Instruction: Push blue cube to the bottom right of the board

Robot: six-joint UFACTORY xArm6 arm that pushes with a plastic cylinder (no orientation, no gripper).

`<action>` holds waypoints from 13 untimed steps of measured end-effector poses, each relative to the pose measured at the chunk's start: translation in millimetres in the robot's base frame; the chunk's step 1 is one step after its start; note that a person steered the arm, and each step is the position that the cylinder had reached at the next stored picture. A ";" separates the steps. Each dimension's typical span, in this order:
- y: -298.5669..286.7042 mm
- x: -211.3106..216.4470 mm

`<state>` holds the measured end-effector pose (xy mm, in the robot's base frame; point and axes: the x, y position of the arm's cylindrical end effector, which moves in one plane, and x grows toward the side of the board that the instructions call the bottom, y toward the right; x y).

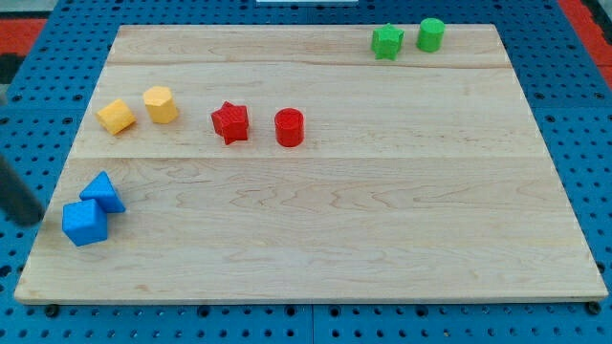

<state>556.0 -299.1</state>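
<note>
The blue cube (pixel 85 222) lies near the bottom left of the wooden board (pixel 335 220). A blue triangular block (pixel 102 192) touches its upper right side. My dark rod enters from the view's left edge, blurred, and my tip (pixel 36 219) sits just left of the blue cube, a small gap away, at the board's left edge.
A yellow block (pixel 116 117) and a yellow hexagonal block (pixel 161 104) lie at the upper left. A red star (pixel 230 122) and a red cylinder (pixel 289 127) lie at mid top. A green star (pixel 387 41) and a green cylinder (pixel 430 34) sit at the top right.
</note>
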 end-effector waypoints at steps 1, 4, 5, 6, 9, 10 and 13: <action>36.0 6.5; 140.2 -29.1; 167.2 -28.8; 140.9 -2.9; 205.3 2.6; 187.1 0.0; 263.7 -38.4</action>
<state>517.6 -35.4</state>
